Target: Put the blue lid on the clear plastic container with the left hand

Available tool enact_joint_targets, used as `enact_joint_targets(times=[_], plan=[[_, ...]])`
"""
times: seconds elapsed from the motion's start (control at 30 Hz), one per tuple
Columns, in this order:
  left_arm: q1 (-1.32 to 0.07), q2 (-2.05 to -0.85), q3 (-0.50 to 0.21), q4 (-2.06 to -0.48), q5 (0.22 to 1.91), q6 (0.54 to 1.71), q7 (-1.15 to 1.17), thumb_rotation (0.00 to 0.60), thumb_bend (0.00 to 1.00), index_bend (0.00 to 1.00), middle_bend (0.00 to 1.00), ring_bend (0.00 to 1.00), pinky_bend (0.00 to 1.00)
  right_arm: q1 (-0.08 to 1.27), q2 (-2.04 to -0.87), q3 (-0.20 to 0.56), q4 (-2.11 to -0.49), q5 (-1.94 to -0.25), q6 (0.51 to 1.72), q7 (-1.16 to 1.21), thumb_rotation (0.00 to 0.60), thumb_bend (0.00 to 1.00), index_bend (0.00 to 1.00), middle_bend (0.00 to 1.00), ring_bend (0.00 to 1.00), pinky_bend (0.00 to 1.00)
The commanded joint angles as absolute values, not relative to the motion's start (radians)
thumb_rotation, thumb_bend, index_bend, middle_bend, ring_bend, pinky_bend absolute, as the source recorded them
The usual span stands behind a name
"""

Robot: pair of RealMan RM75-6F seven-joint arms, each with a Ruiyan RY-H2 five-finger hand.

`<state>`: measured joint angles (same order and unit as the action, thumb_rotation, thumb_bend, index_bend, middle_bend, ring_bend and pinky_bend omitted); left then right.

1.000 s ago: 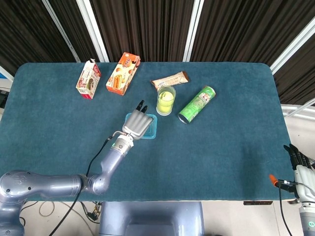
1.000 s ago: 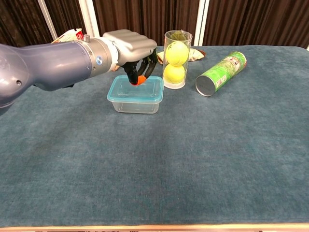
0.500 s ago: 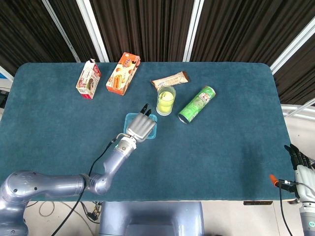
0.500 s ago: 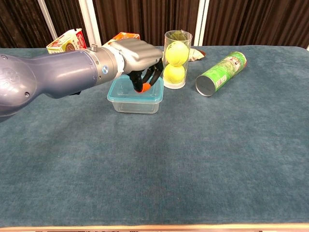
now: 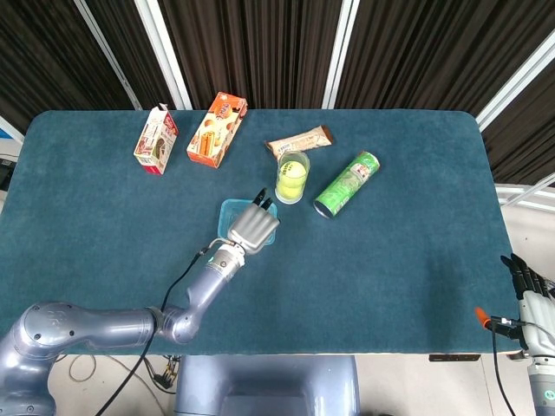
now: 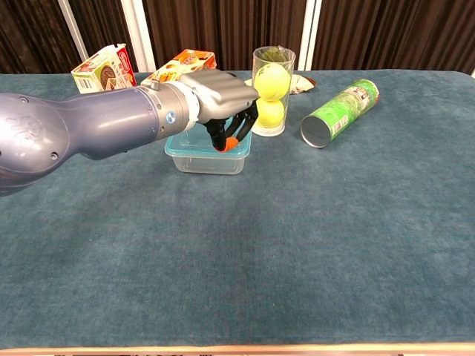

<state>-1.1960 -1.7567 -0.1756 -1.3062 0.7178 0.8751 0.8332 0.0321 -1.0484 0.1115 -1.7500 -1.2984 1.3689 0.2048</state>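
The clear plastic container (image 6: 204,159) stands mid-table with the blue lid (image 6: 194,144) lying on its rim. My left hand (image 6: 219,93) hovers over the container's near right corner, fingers bent downward, orange fingertips at the lid's edge, nothing held in them. From above, the left hand (image 5: 252,228) covers most of the container (image 5: 229,213); only its left, back and right edges show. My right hand (image 5: 529,286) hangs off the table's near right corner, fingers apart, holding nothing.
A clear tube of tennis balls (image 6: 272,90) stands just right of the container, close to my left hand. A green can (image 6: 340,113) lies on its side further right. A carton (image 5: 156,139), an orange box (image 5: 217,130) and a snack bar (image 5: 299,141) lie behind.
My left hand has slid across the lid toward the container's near right corner and toward me. The container and lid stay in place. The right hand has not moved.
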Motion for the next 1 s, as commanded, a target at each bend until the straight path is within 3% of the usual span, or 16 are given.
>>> enact_joint_targets(times=[0.03, 1.0], plan=[[-1.198, -1.758, -0.175, -1.306, 0.719, 0.874, 0.831, 0.6, 0.56, 0.66, 0.58, 0.14, 0.0, 0.032, -1.048, 0.111, -1.75, -1.298, 1.368, 0.206, 0.6, 0.29, 0.1, 0.0, 0.0, 0.0], [-1.205, -1.775, -0.15, -1.282, 0.725, 0.861, 0.816, 0.6, 0.56, 0.66, 0.59, 0.14, 0.0, 0.032, -1.046, 0.111, -1.751, -1.297, 1.367, 0.21, 0.6, 0.29, 0.1, 0.0, 0.0, 0.0]])
